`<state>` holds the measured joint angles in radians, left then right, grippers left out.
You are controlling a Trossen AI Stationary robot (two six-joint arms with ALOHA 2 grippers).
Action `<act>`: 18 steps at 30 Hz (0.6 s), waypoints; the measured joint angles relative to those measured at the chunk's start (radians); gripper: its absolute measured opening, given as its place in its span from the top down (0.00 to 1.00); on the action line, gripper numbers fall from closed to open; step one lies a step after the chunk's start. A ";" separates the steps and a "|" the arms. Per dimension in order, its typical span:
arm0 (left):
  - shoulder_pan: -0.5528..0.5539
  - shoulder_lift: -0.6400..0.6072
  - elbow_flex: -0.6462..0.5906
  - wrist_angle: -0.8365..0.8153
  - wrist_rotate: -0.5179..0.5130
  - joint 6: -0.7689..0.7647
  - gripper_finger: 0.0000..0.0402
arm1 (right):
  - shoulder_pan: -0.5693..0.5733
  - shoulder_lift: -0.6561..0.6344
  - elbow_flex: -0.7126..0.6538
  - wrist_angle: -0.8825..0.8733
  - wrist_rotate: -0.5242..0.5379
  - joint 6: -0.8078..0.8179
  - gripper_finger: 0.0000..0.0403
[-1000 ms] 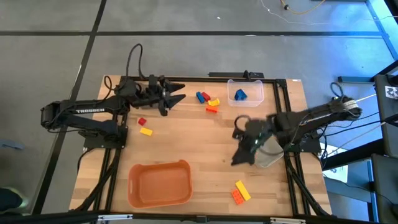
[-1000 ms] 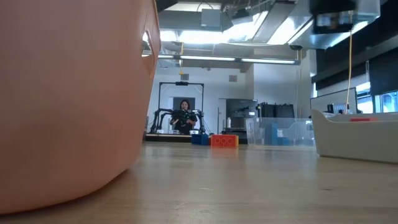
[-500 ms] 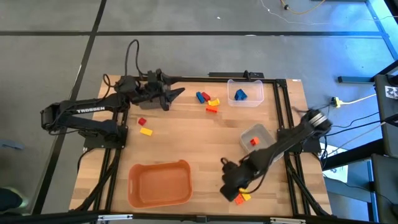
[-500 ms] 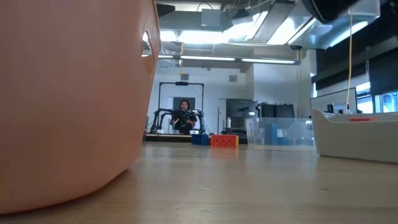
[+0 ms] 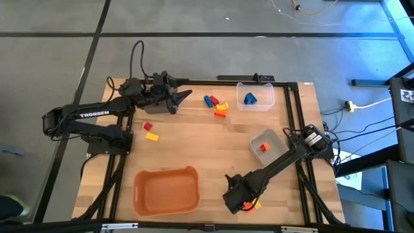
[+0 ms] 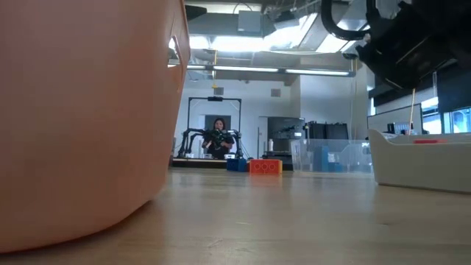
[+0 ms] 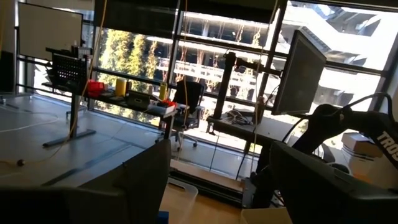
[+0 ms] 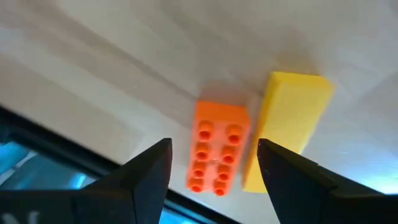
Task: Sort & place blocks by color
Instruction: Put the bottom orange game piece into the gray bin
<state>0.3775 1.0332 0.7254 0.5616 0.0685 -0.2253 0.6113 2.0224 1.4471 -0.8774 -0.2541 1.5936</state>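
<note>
An orange block (image 8: 216, 155) and a yellow block (image 8: 286, 127) lie flat and side by side on the table near its near edge. My right gripper (image 8: 214, 149) points down over them, open, with one finger on either side of the orange block and apart from it. In the high view the right gripper (image 5: 237, 199) covers most of this pair. My left gripper (image 5: 182, 97) hangs open and empty, high over the far left of the table. More blocks lie loose: red (image 5: 147, 127), yellow (image 5: 152, 136), and a mixed cluster (image 5: 217, 105).
A large orange bin (image 5: 165, 189) stands at the near left, close beside my right gripper. A clear bin (image 5: 255, 96) at the far edge holds a blue block, and a grey bin (image 5: 266, 144) at the right holds a red block. Bare wood lies mid-table.
My right gripper has swung from over the grey bin at the right toward the table's near edge, sunk low and tipped to point down over the orange and yellow blocks. The grey bin and its red block now show uncovered.
</note>
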 joint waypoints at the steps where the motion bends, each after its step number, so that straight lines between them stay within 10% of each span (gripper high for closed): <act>1: 0.000 0.000 0.000 0.000 0.000 0.000 0.34 | 0.000 0.000 0.000 -0.010 0.006 0.000 0.41; 18: 0.000 0.000 0.000 0.000 -0.001 0.000 0.34 | 0.022 0.000 0.000 0.001 0.052 0.112 0.41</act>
<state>0.3775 1.0336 0.7254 0.5613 0.0675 -0.2253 0.6338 2.0228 1.4471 -0.8760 -0.2020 1.7054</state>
